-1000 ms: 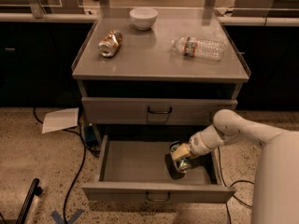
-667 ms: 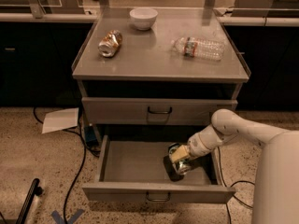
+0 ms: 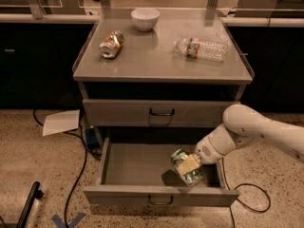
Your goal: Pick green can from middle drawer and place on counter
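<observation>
The green can point(image 3: 186, 168) is tilted in my gripper point(image 3: 187, 166), whose pale fingers are shut around its middle. It hangs just above the grey floor at the right end of the open middle drawer point(image 3: 137, 164), casting a shadow below it. My white arm reaches in from the right. The counter point(image 3: 156, 56) is the grey top of the cabinet, above and behind the drawer.
On the counter lie a dented copper-orange can point(image 3: 111, 43), a white bowl point(image 3: 145, 18) and a clear plastic bottle point(image 3: 202, 48). A closed drawer point(image 3: 161, 112) sits above the open one. A sheet of paper point(image 3: 61, 122) and cables lie on the floor at left.
The gripper with the can has shifted slightly right and lifted a little inside the drawer. Nothing else has moved.
</observation>
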### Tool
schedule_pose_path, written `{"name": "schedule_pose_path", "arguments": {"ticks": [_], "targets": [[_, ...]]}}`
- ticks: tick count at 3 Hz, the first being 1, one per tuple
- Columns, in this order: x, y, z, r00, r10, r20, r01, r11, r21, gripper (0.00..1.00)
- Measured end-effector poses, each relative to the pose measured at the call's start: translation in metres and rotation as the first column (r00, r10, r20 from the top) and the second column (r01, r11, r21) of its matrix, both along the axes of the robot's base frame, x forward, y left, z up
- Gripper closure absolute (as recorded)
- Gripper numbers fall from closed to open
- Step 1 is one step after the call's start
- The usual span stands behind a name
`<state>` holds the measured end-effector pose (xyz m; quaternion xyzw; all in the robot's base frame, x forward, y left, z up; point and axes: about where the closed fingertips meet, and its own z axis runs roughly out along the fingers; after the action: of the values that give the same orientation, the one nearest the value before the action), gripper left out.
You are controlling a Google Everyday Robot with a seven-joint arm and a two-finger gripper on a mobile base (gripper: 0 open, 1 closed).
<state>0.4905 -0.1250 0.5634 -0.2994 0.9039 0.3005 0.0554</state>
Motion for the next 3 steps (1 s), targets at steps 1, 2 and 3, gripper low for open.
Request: {"name": "schedule_pose_path", "arguments": {"ticks": [1, 2, 3], "targets": [[-0.021, -0.019, 0.076, 0.9895, 0.023, 0.143, -0.024, 1.000, 0.005, 1.00], [-0.022, -0.018, 0.075, 0.9897, 0.024, 0.141, -0.026, 1.000, 0.007, 1.00], [-0.015, -0.006, 0.112, 0.9752, 0.050, 0.216, -0.051, 0.999, -0.003, 1.00]]}}
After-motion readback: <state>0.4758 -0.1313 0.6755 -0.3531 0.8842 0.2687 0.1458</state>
